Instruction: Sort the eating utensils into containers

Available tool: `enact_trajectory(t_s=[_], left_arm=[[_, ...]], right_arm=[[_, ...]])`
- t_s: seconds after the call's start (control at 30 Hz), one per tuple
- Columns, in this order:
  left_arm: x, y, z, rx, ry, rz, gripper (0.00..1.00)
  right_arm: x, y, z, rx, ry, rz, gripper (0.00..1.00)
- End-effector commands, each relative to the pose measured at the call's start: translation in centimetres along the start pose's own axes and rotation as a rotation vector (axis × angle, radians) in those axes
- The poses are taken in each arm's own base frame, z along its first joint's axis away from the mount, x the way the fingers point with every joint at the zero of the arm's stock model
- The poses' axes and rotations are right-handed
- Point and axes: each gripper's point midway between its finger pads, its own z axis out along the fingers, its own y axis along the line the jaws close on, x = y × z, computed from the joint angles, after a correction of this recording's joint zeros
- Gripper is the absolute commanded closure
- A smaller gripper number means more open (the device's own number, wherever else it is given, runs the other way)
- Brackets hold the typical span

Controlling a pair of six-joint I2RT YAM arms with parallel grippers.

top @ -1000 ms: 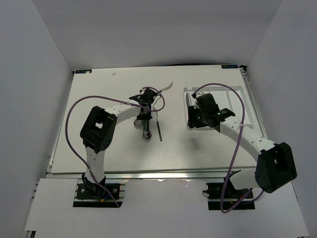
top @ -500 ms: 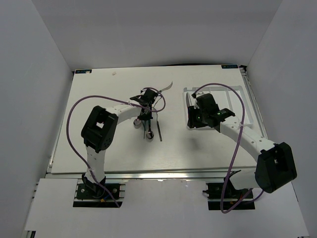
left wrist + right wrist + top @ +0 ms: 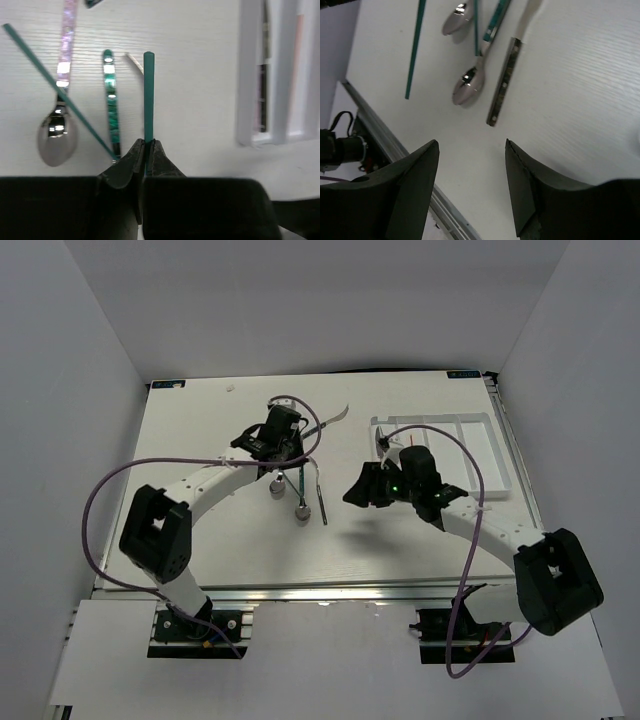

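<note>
The left end effector [image 3: 145, 148] is clamped around the middle of a thin teal chopstick [image 3: 148, 95], holding it over the white surface [image 3: 190, 430], apart from the flat white compartmented plastic tray [image 3: 247, 75]. The right end effector [image 3: 471, 145] hangs wide and empty. One tray slot shows a dark handle. A round-bowled metal spoon [image 3: 468, 86], a dark-handled knife [image 3: 503, 82] and a second teal chopstick [image 3: 47, 67] lie unsorted, so most of the sorting looks left.
</note>
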Motion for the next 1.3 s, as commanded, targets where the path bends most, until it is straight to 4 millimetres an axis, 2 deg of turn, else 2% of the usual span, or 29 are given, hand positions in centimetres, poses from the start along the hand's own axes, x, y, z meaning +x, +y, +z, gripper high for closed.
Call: enact_trajectory(t_s=[0.0,0.03,0.2,0.3,0.43,0.5,0.67,0.7,0.8,0.83,0.9,0.93,0.97,1.03,1.07,1.1,1.13,1.17,1.23,1.27], left_arm=[[-0.8,-4.5,-2.1,0.226,-0.025,-0.110,1.00],[0.0,-5.1,-2.4,0.265,0.003,-0.114,1.00],[0.3,-7.6,-3.8,0.390,0.002,-0.155,1.00],[0.4,-8.5,-4.4,0.436,0.003,-0.173,1.00],[0.5,-9.3,-4.7,0.487,0.009,-0.191,1.00],[0.5,-9.4,-4.8,0.493,0.006,-0.199,1.00],[0.7,-9.6,-5.0,0.507,0.004,-0.212,1.00],[0.7,-9.5,-4.9,0.504,0.001,-0.213,1.00],[0.8,-9.4,-4.9,0.504,-0.001,-0.213,1.00],[0.8,-9.4,-4.8,0.502,0.001,-0.213,1.00],[0.6,-9.5,-4.9,0.504,-0.004,-0.213,0.99],[0.5,-9.4,-4.8,0.497,-0.010,-0.212,0.93],[0.3,-9.3,-4.9,0.487,-0.015,-0.203,0.71],[-0.1,-8.8,-5.0,0.454,-0.031,-0.189,0.46],[-0.6,-8.0,-5.0,0.397,-0.050,-0.177,0.20],[-1.2,-7.4,-5.4,0.365,-0.074,-0.172,0.06],[-1.0,-6.1,-5.4,0.298,-0.070,-0.159,0.02],[-2.6,-4.7,-5.6,0.212,-0.139,-0.142,0.02],[-3.6,-2.6,-6.5,0.108,-0.187,-0.126,0.02],[-3.7,-0.5,-6.7,0.003,-0.210,-0.100,0.02]], right_arm=[[-3.6,5.3,0.4,-0.258,-0.125,-0.026,0.39],[-4.2,6.0,0.6,-0.295,-0.147,-0.039,0.40],[-5.5,7.3,1.7,-0.337,-0.153,-0.022,0.41],[-5.8,8.0,2.4,-0.362,-0.143,-0.009,0.41],[-5.6,6.8,4.3,-0.286,-0.121,0.023,0.46],[-5.3,6.4,5.2,-0.263,-0.090,0.041,0.52],[-5.3,5.9,6.3,-0.222,-0.076,0.047,0.60],[-5.2,5.8,6.3,-0.212,-0.071,0.047,0.69],[-5.8,5.8,6.3,-0.198,-0.086,0.036,0.85],[-6.0,5.7,6.4,-0.190,-0.088,0.036,0.87],[-6.1,5.6,6.4,-0.179,-0.083,0.020,1.00],[-6.2,5.4,6.4,-0.166,-0.085,0.015,1.00],[-6.1,5.1,6.4,-0.148,-0.080,0.003,1.00],[-6.7,3.7,6.2,-0.066,-0.103,-0.017,1.00],[-6.7,2.4,5.9,-0.005,-0.085,-0.014,1.00],[-7.0,1.3,5.6,0.044,-0.087,-0.051,1.00],[-7.6,-0.3,5.3,0.118,-0.098,-0.060,1.00],[-8.0,-2.3,4.5,0.189,-0.074,-0.052,1.00],[-8.3,-6.2,3.6,0.328,-0.033,-0.082,1.00],[-8.9,-8.5,2.6,0.397,-0.025,-0.073,1.00]])
